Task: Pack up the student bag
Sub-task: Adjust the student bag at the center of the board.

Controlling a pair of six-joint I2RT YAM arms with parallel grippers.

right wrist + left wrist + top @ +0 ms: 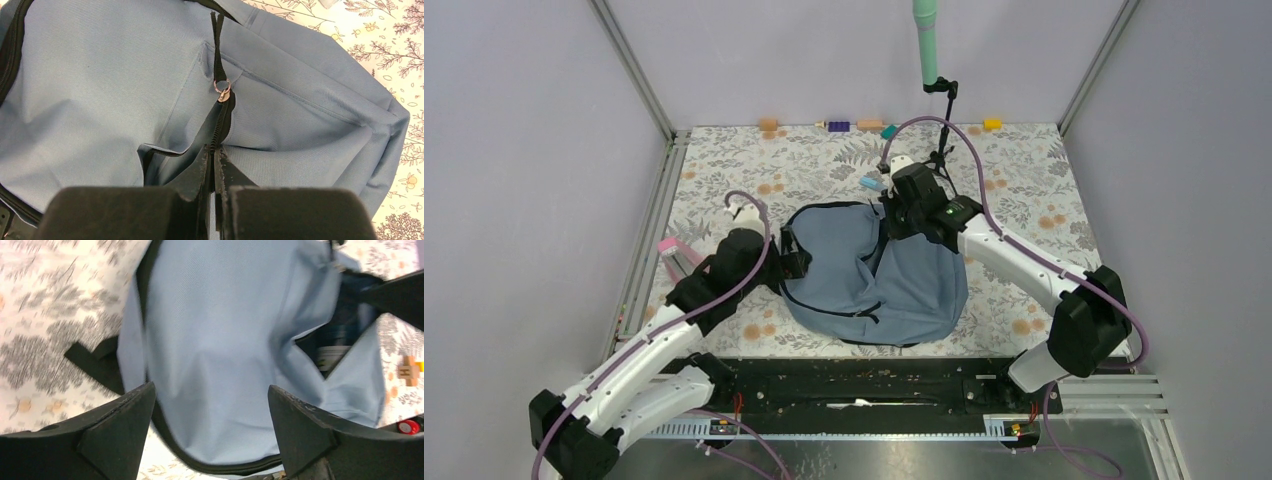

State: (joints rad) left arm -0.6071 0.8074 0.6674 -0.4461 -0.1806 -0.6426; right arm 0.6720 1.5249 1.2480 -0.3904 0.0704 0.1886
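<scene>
The student bag [874, 275], grey-blue with black zippers, lies flat in the middle of the patterned table. My right gripper [894, 215] sits at the bag's far edge; in the right wrist view it [215, 150] is shut on the zipper edge of the student bag [100, 100], just below the metal zipper pull [223, 92]. My left gripper [792, 262] is at the bag's left rim. In the left wrist view it [211, 389] stands open over the student bag [220, 330], holding nothing. The bag's opening [334, 347] gapes at the right, with a dark labelled item inside.
A pink object [674, 250] lies left of the left arm. Small coloured blocks [838, 126] line the back wall, and a light blue one [870, 183] sits near the right gripper. A stand with a green handle [927, 45] rises at the back. A black strap [95, 362] trails left.
</scene>
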